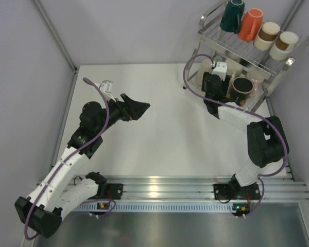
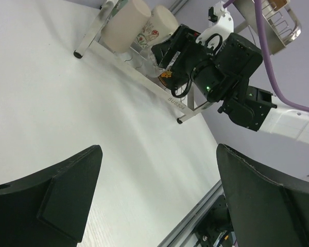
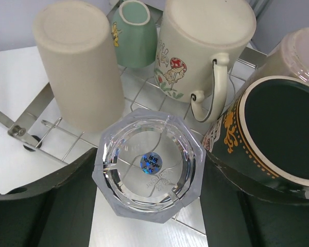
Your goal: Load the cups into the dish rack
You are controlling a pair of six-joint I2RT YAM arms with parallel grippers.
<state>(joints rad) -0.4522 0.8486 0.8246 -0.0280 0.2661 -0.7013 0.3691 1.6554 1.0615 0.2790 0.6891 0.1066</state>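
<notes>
Clear glass cup [image 3: 148, 162], gripped by the partly closed right tool [image 3: 149, 180], hovers over the lower shelf of the dish rack [image 2: 144, 80] at the bench's far right corner, best lowered straight between beige cup [image 3: 74, 62] and dark mug [image 3: 278, 134]; left tool [image 1: 139, 108] gapes empty.

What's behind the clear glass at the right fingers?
A beige cup, a mint cup and a flowered mug stand on the rack. What lies behind them is covered.

Clear glass [image 3: 126, 177], blue sticker [image 3: 151, 163]; cream mug [image 3: 195, 46], red mushroom print; mint cup [image 3: 134, 36]; perhaps black orange-patterned mug [image 3: 283, 128]
</notes>
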